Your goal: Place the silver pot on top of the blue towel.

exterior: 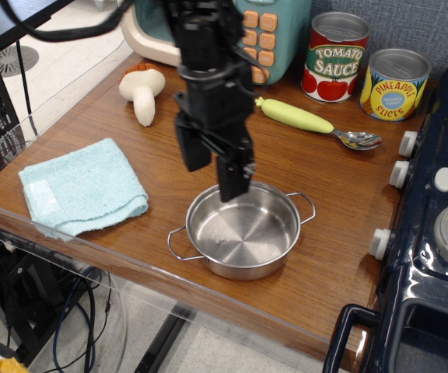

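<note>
The silver pot (243, 231) sits upright and empty on the wooden counter near its front edge, one wire handle to the front left and one to the back right. The blue towel (81, 189) lies folded at the counter's front left corner, white tag patch toward the left. My gripper (215, 174) hangs over the pot's back left rim, fingers pointing down, open and holding nothing. It is well to the right of the towel.
A toy microwave (264, 39) stands at the back. A mushroom (142, 88) lies at back left. A green-handled spoon (317, 124), a tomato sauce can (335, 58) and a pineapple can (394, 85) are at back right. A toy stove (440, 225) borders the right.
</note>
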`<state>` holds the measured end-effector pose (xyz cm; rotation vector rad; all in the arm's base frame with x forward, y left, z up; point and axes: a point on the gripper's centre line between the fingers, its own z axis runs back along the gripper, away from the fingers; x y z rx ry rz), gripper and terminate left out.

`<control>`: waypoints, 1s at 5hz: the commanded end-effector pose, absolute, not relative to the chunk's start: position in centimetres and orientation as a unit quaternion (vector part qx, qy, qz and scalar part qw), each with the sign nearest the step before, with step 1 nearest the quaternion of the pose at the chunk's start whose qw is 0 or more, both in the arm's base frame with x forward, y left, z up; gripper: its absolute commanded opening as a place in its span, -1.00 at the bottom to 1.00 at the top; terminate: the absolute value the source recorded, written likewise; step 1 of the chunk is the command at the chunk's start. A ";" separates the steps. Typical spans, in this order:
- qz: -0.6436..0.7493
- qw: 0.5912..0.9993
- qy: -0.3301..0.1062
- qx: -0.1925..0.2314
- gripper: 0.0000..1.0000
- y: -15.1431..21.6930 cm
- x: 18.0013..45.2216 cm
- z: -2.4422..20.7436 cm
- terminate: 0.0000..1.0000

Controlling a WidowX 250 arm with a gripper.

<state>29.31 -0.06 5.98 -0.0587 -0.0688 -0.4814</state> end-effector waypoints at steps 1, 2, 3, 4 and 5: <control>-0.236 0.972 -0.013 -0.010 1.00 0.3 30.4 3.7 -1.00; -0.232 0.973 0.002 -0.011 -1.00 0.4 30.6 2.6 -1.00; -0.234 0.972 0.003 -0.010 -1.00 0.4 30.5 2.4 -1.00; -0.226 0.974 0.002 -0.006 -1.00 0.8 30.2 2.9 -1.00; -0.227 0.974 -0.007 -0.012 -1.00 1.3 29.8 3.7 -1.00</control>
